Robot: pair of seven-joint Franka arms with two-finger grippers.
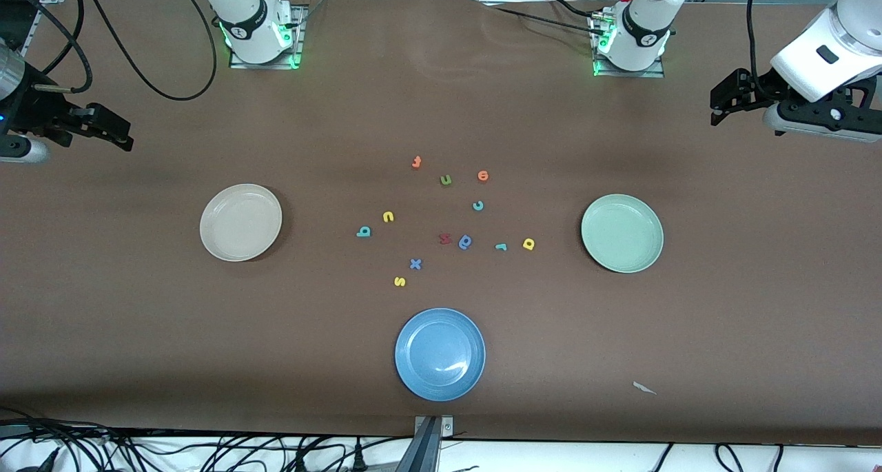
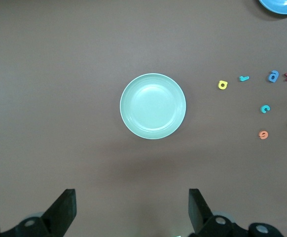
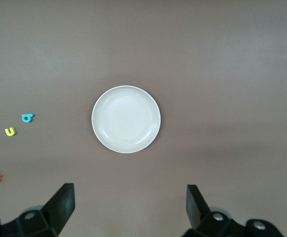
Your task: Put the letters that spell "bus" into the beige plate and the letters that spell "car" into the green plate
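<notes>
Table (image 1: pixel 138 334) w/ brown cover, seen from high camera facing two robot arms; nothing moved into plates yet, so task looks to be at its very start. At the right arm's end: right gripper (image 1: pixel 103 124) hangs up in the air over bare table, jaws wide, holding nothing; arm waits. Next, beige plate (image 1: pixel 240 222), empty, round, shallow. Toward centre, scatter of tiny foam letters: teal b (image 1: pixel 363 232) and yellow u (image 1: pixel 388 216) close together, nearest the beige plate; yellow s (image 1: pixel 400 281) nearer the camera, just beside blue x (image 1: pixel 415 264). Blue plate (image 1: pixel 439 354), empty, sits closest to camera. Mid-cluster distractors: orange t (image 1: pixel 416 162), olive u (image 1: pixel 446 180), red letter (image 1: pixel 444 238), blue round letter (image 1: pixel 466 242), orange e (image 1: pixel 483 176). Teal c (image 1: pixel 478 205) lies mid-cluster; thin teal r (image 1: pixel 501 247) and yellow a (image 1: pixel 528 244) sit nearer the green plate (image 1: pixel 621 233), also empty. At the left arm's end: left gripper (image 1: pixel 734 103) over bare table, jaws wide, empty. Next move prob. calls for one arm to drop onto a nearby letter, e.g. b or a; pieces are small and flat, so pinch needs precise centring.
</notes>
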